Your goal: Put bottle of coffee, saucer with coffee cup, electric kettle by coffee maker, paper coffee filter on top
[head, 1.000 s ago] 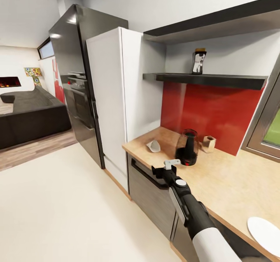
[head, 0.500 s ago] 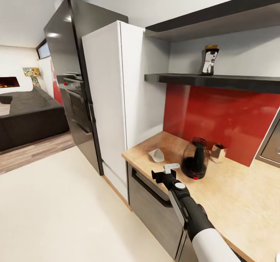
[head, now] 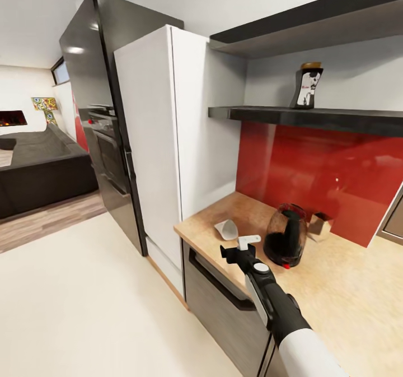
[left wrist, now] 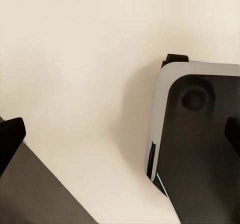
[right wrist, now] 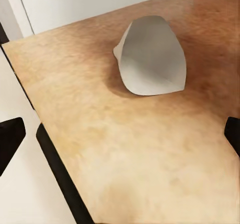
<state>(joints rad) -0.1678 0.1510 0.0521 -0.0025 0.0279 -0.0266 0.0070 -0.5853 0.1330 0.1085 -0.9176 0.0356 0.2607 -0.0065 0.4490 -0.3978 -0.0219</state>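
A white paper coffee filter [head: 226, 229] lies on its side near the left end of the countertop [head: 336, 287]; the right wrist view shows the filter [right wrist: 150, 59] close ahead on the wood grain. The electric kettle [head: 285, 235], dark glass with a red spot, stands just to the filter's right. The bottle of coffee [head: 307, 85] stands on the kitchen shelf [head: 313, 117] above. My right gripper [head: 238, 249] hovers open over the counter's front edge, short of the filter, its open span [right wrist: 120, 139] holding nothing. My left gripper [left wrist: 120, 136] is open over the floor.
A small tan cup-like holder [head: 320, 227] sits behind the kettle against the red backsplash. A white fridge [head: 151, 142] and a black oven tower [head: 95, 113] stand left of the counter. A thicker dark board [head: 302, 29] hangs above the shelf. My base [left wrist: 200, 144] rests on cream floor.
The whole picture has shifted, so the camera moved: the counter's left end looks nearer, and the white plate at the lower right has left the frame. My right arm keeps its pose.
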